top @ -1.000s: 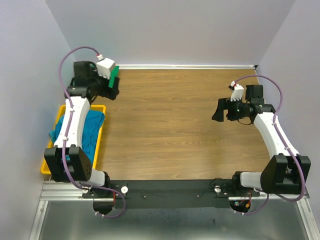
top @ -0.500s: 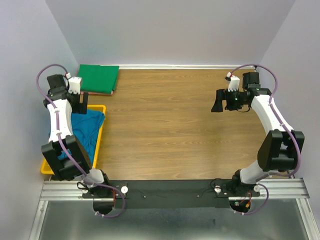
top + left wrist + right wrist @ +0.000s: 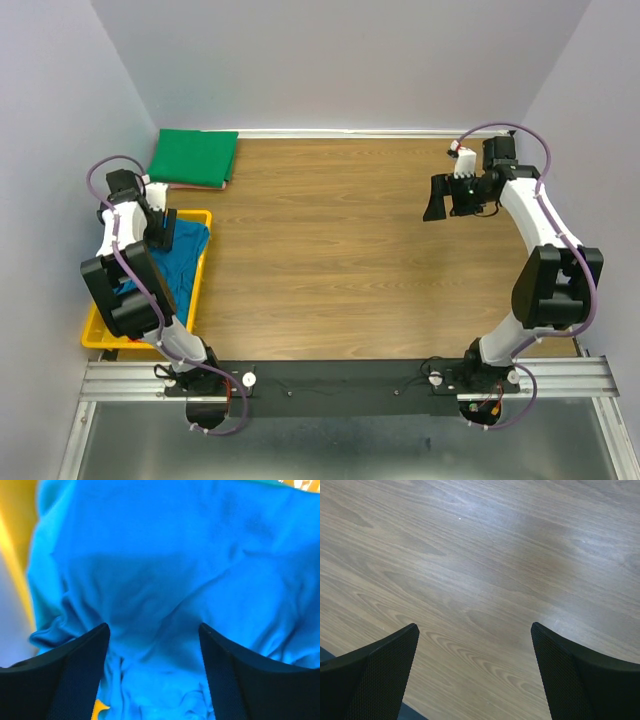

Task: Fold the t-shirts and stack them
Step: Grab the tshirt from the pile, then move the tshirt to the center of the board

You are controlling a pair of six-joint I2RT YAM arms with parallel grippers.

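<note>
Crumpled teal-blue t-shirts (image 3: 185, 262) lie heaped in the yellow tray (image 3: 203, 268) at the left edge. My left gripper (image 3: 160, 228) hangs over the tray's far end, pointing down. In the left wrist view its jaws (image 3: 154, 626) stand open just above the wrinkled blue cloth (image 3: 165, 565), gripping nothing. A folded green t-shirt (image 3: 195, 157) lies flat in the back left corner, with a thin reddish edge (image 3: 226, 184) showing under it. My right gripper (image 3: 437, 198) is open over bare wood at the right, and the right wrist view (image 3: 474, 626) shows only table between its fingers.
Grey walls close in the wooden table (image 3: 340, 240) on the left, back and right. The tray's yellow wall (image 3: 15, 540) runs close to the left gripper's left side. The arm bases sit on a metal rail (image 3: 340, 385) at the near edge.
My left arm has drawn back from the back left corner, uncovering the folded green t-shirt, and come down over the tray. Its jaws have narrowed a little. The right arm shifted slightly toward the back.
</note>
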